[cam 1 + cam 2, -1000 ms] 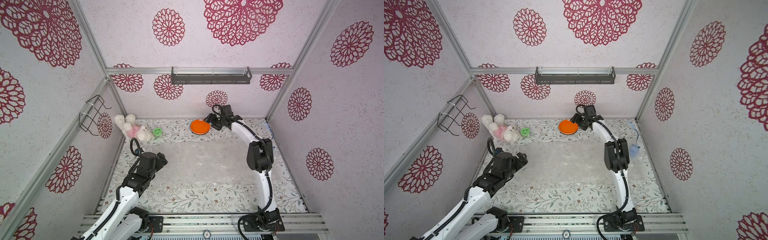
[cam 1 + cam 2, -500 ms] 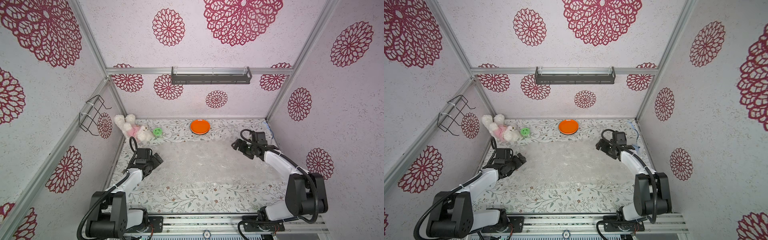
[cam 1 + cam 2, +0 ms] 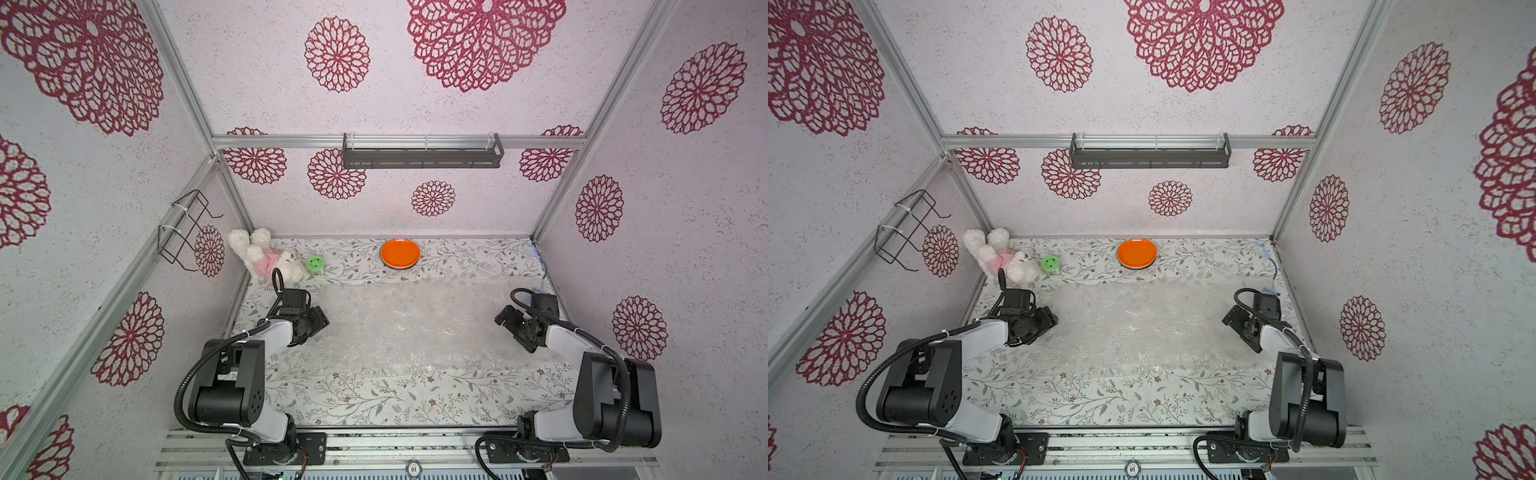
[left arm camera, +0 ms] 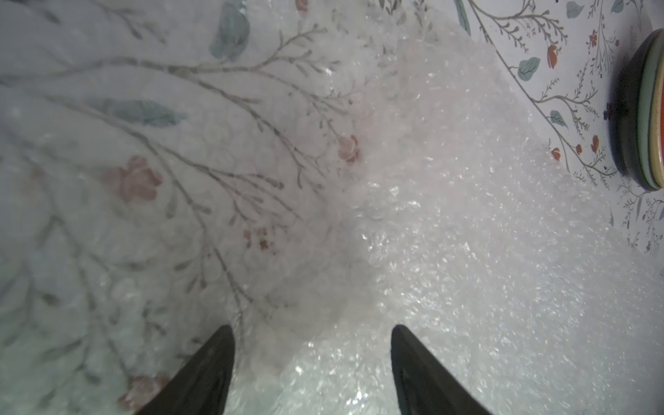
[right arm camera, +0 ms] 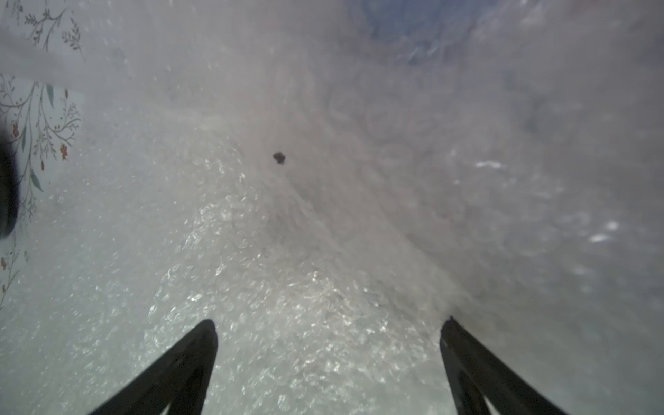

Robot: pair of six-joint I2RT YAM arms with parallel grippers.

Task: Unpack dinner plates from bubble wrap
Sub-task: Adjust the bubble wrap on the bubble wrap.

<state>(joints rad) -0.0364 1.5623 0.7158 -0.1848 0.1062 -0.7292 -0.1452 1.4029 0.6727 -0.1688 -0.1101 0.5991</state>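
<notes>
Both the left tool (image 4: 310, 328) and right tool (image 5: 330, 319) hang with jaws apart at opposite ends of bubble wrap (image 3: 415, 324) spread mid-surface (image 3: 374, 395); plates (image 3: 400, 252) sit stacked behind it, orange on top.

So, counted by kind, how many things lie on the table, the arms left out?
Plate stack, orange on top: 1
Bubble wrap spread, sheets not countable: 1
Plush toy: 1
Green disc: 1
Small blue thing at the right edge, unclear: 1
Total: 5
</notes>
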